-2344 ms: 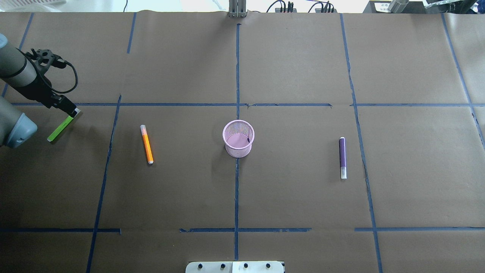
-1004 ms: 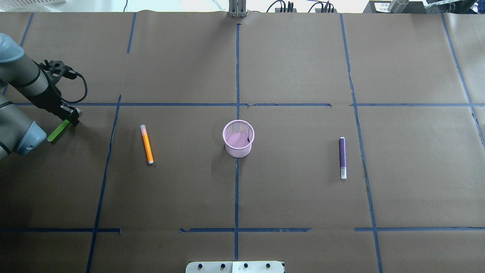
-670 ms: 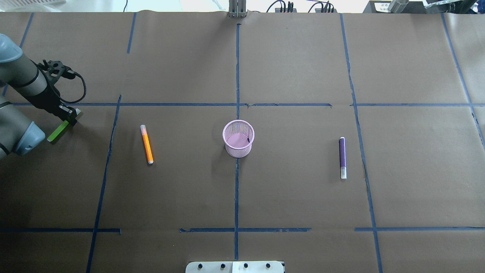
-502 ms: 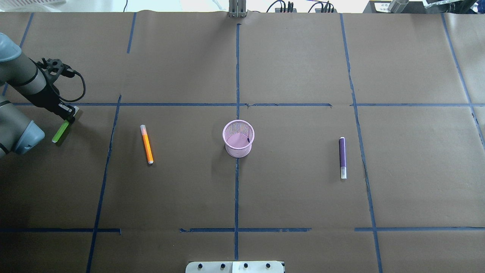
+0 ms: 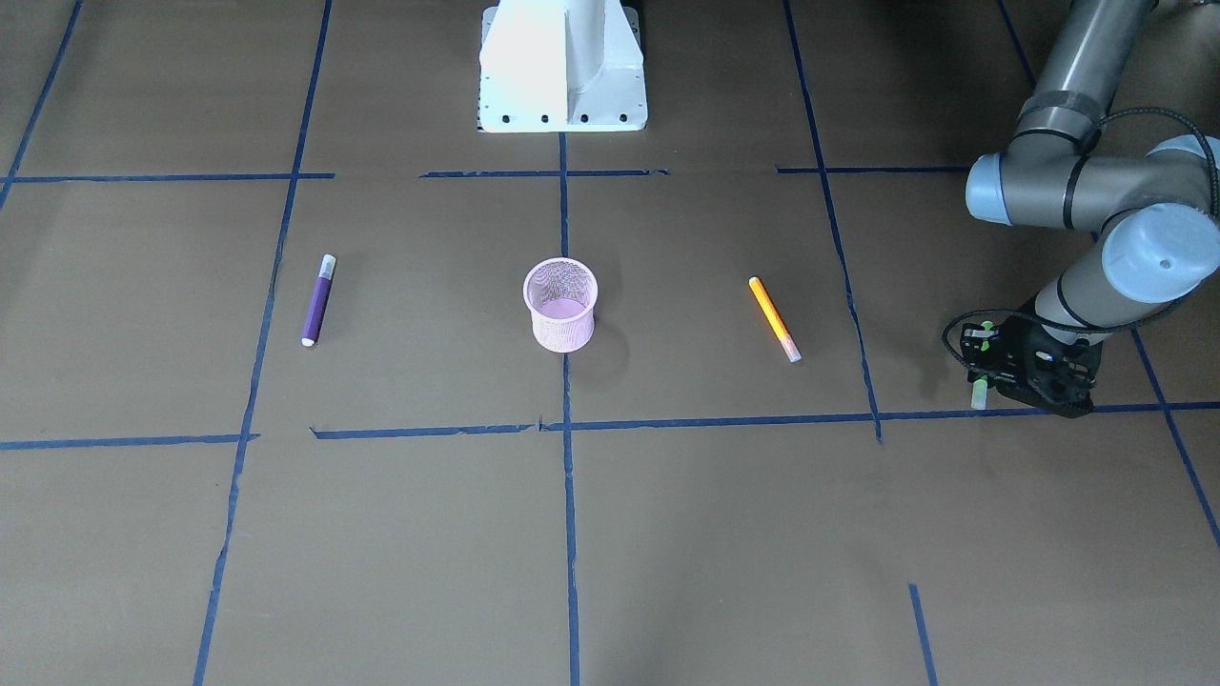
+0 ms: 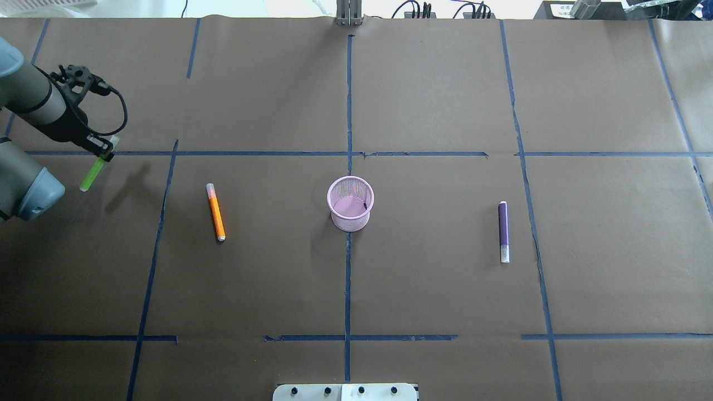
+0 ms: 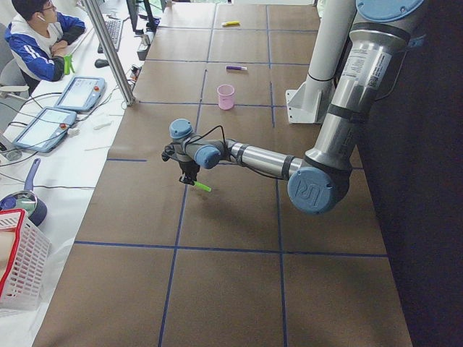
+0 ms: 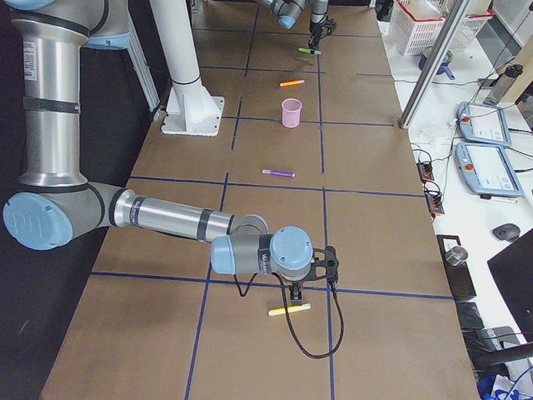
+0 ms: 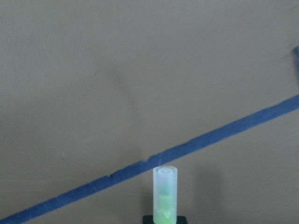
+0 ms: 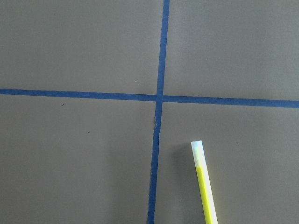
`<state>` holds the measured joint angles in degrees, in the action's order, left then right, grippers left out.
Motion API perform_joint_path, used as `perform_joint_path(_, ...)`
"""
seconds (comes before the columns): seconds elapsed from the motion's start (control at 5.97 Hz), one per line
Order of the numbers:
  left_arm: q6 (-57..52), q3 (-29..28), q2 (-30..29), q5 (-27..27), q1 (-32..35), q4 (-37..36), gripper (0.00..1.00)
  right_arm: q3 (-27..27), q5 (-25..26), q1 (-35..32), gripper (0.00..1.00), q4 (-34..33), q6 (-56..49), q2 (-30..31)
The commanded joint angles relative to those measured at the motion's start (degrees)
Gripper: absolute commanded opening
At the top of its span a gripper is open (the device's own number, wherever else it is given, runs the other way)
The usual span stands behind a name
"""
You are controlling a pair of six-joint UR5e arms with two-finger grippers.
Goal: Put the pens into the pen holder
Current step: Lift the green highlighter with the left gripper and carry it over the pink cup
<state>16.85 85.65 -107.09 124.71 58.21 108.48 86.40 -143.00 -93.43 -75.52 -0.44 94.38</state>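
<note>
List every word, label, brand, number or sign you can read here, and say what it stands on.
"UR", a tilted logo, on the blue round joint cap of the left arm.
Too small to read: the white label on the dark box at the table's far edge.
Too small to read: the grey tablet screens on the side desk.
No text visible on the bright green pen, orange pen, purple pen or pink wire-mesh pen holder.

Bright, even light casts soft shadows beside the holder (image 6: pixel 350 204) and green pen (image 6: pixel 92 174). Left wrist view is hazy; overhead view's top edge glares white.
</note>
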Motion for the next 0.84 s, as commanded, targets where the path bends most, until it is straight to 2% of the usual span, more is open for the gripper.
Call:
perform_joint_path(0.0,0.3,5.4,-2.2,-8.3,-0.1,8.9,0.0,0.0,0.0,0.0,1.0,-0.1,-0.1,0.0)
perform_joint_path(0.17,6.6,6.8,-3.4,-13.1,-0.8,14.6,0.0,0.0,-0.1,0.0,1.0,0.0,-0.1,0.0)
perform_joint_path(0.5,16.3,8.4,-10.0,-13.5,-4.7,23.9,0.0,0.0,-0.3,0.0,1.0,0.0,-0.1,0.1)
perform_joint_path(0.67,17.4,9.4,-10.5,-14.1,-7.3,31.7,0.0,0.1,-0.4,0.0,1.0,0.0,-0.1,0.3)
